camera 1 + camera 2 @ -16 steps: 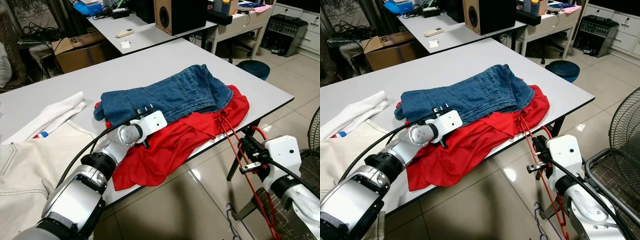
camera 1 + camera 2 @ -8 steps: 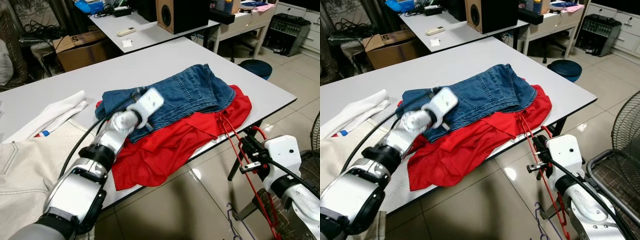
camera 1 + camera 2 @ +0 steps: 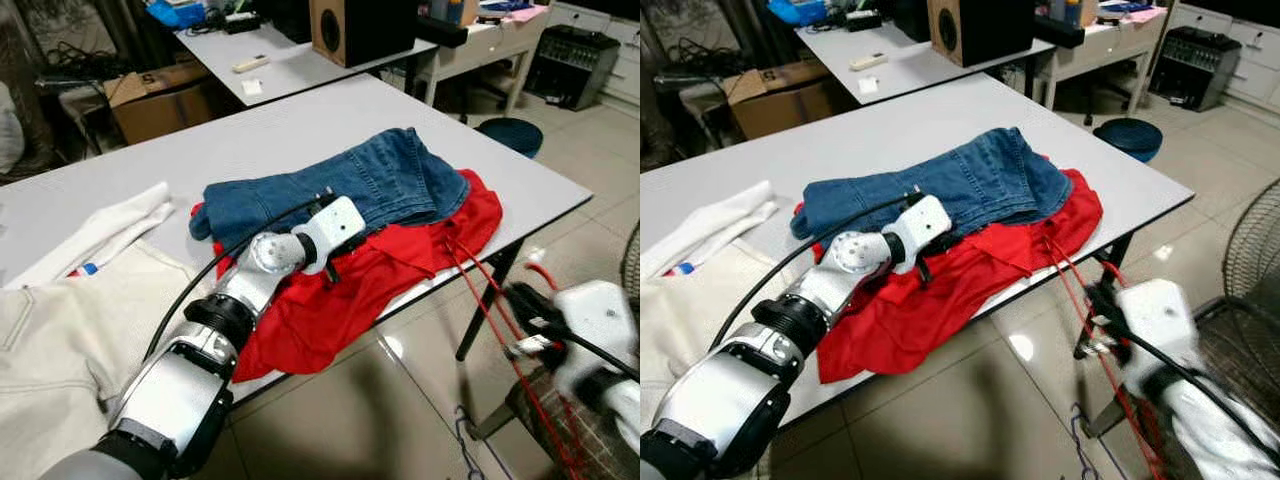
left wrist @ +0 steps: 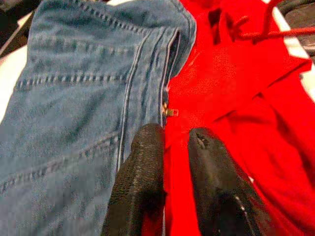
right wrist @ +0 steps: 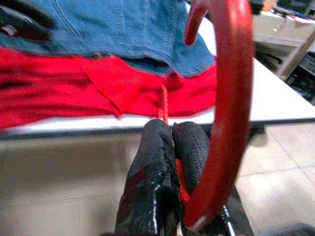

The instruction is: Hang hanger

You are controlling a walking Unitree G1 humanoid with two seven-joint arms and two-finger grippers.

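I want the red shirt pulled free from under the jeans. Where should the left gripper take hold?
Probably the loose red shirt front spilling toward the table edge, approached from above. There it lies uncovered beside the jeans seam, just ahead of the left gripper.

On the counter [image 3: 300, 125] the jeans [image 3: 340, 185] lie over the shirt [image 3: 400, 265], near its right corner; the left claw [image 4: 170, 147] sits where the two meet; further left lie pale cloths [image 3: 60, 300]; the hanger [image 3: 490, 320] leans off the counter's near edge, in the right claw [image 5: 170, 140]; a second counter [image 3: 290, 60] stands behind.
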